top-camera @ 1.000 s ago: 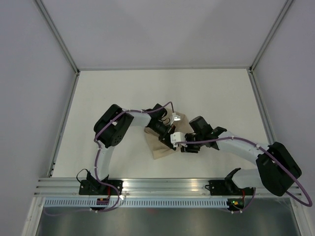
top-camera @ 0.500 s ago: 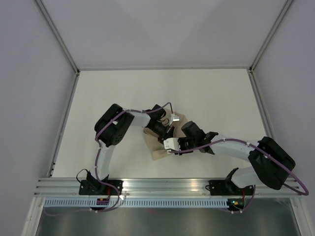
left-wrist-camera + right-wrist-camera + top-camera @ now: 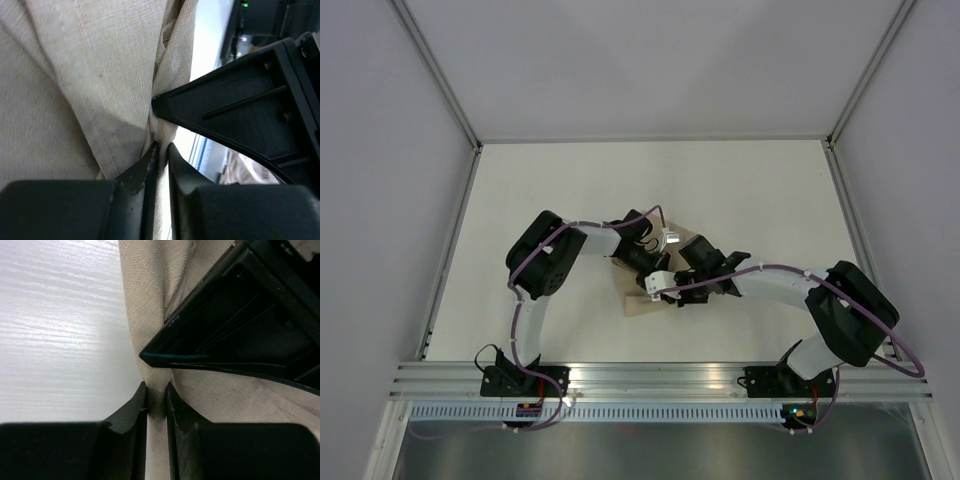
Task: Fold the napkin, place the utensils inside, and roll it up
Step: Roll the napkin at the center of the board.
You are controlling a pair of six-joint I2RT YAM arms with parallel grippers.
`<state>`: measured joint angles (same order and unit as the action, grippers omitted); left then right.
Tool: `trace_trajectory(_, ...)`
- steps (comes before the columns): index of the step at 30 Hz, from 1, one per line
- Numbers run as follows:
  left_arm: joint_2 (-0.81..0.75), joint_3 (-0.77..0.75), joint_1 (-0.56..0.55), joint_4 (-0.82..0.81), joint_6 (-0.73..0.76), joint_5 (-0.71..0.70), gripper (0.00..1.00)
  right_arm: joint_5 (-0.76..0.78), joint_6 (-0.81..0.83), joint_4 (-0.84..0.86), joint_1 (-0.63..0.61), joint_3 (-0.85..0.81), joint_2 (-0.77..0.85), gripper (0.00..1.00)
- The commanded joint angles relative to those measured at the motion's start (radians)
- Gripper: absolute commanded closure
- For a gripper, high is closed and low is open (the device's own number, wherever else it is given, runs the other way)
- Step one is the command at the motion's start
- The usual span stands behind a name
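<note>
Left claw (image 3: 161, 154) pinches a napkin (image 3: 75, 75) fold. Right claw (image 3: 156, 399) pinches the napkin just beside it, over the desk (image 3: 60, 330).

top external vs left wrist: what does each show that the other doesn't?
Top external only: both arms whole, the left gripper and right gripper meeting over the napkin, with bare table around it. Left wrist only: the left gripper pinching a fold of the cloth, with one of the right gripper's fingers beside that fold. Both: the tan napkin and both grippers; no utensils visible.
</note>
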<state>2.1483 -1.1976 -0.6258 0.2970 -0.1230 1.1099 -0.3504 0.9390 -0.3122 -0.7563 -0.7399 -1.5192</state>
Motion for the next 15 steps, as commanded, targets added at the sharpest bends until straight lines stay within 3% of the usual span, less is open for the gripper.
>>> trace_trajectory(1,-0.086,0.03,0.015,-0.071,-0.058,-0.214,0.78,-0.047,-0.009,-0.215,0.053,-0.038,-0.076,1.0)
trace_trajectory(8,-0.272,0.096,0.055,-0.192,-0.164,-0.589,0.69,-0.217,0.055,-0.508,0.156,-0.226,-0.277,1.0)
trace_trajectory(15,-0.56,0.245,0.109,-0.362,-0.332,-0.999,0.6,-0.341,0.173,-0.813,0.264,-0.442,-0.495,0.99)
